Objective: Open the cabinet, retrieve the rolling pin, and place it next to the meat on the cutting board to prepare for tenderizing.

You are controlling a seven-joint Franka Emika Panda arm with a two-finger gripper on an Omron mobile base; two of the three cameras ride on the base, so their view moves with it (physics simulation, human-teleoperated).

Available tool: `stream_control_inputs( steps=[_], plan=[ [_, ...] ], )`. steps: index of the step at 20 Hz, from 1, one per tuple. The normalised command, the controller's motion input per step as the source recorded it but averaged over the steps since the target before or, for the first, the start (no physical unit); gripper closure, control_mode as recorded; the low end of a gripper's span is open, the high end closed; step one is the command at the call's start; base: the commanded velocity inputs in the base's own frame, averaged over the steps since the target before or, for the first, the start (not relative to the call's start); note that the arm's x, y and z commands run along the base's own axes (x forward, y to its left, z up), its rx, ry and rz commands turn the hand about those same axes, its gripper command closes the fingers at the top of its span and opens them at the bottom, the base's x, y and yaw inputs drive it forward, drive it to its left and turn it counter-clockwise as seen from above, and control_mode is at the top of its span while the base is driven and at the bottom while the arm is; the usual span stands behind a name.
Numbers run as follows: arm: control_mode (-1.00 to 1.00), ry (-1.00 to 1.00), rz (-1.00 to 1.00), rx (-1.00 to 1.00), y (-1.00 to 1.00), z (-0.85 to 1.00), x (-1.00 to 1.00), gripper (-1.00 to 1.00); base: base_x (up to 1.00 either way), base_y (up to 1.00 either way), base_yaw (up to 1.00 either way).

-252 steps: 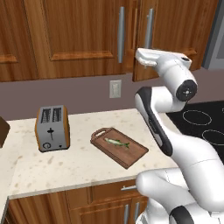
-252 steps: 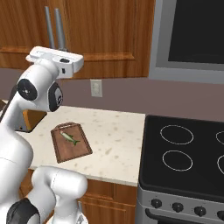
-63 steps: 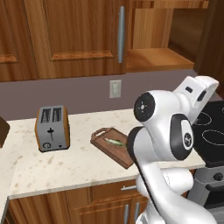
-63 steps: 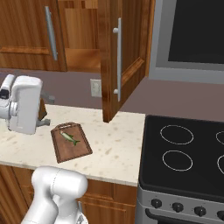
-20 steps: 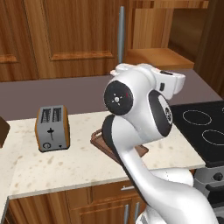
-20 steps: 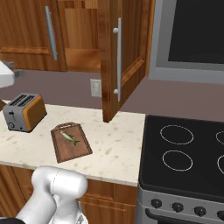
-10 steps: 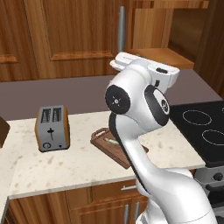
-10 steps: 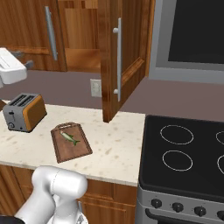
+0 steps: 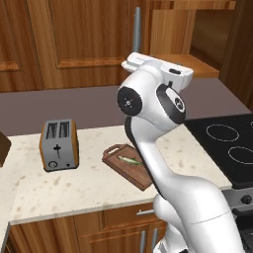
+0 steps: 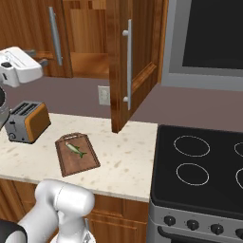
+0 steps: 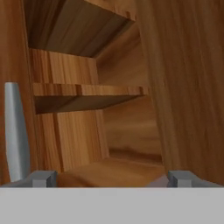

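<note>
The cabinet (image 10: 90, 57) stands with its right door (image 10: 128, 61) swung open and its left door shut. In the hand view I look into the lighter wood interior, with a shelf (image 11: 87, 92) ahead and the left door's silver handle (image 11: 15, 131) beside me. My gripper (image 11: 112, 177) is open and empty, its tips far apart, level with the cabinet's lower opening. In the right base view the gripper (image 10: 40, 58) hovers in front of the left door. The rolling pin is out of view. The meat (image 10: 76, 150) lies on the cutting board (image 10: 88, 163) on the counter, well below the hand.
A silver-and-wood toaster (image 9: 59, 145) stands on the counter left of the board. The black stove (image 10: 199, 166) lies to the right, with a dark microwave (image 10: 213, 33) above it. The open door juts out over the counter's right end.
The arm has swung up and turned so the hand faces the open cabinet, moving closer to the opening. The jaws have stayed open. Board, meat and toaster have not moved.
</note>
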Motion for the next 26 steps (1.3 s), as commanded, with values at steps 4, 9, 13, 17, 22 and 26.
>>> stream_control_inputs(
  steps=[4, 9, 13, 17, 22, 26],
  plan=[
    [-1.0, 0.03, 0.01, 0.0, 0.12, 0.0, 0.42, -1.0, 0.0, 0.0, 0.0],
    [-1.0, 0.01, 0.05, 0.0, 0.21, 0.0, 0.33, -1.0, 0.0, 0.0, 0.0],
    [-1.0, 0.0, 0.09, 0.0, 0.19, 0.0, 0.29, -1.0, 0.0, 0.0, 0.0],
    [-1.0, 0.0, 0.1, 0.0, 0.03, 0.0, 0.34, -1.0, 0.0, 0.0, 0.0],
    [-1.0, -0.01, 0.08, 0.0, 0.0, 0.0, 0.35, -1.0, 0.0, 0.0, 0.0],
    [-1.0, 0.0, 0.07, 0.0, 0.02, 0.0, 0.38, -1.0, 0.0, 0.0, 0.0]
  ],
)
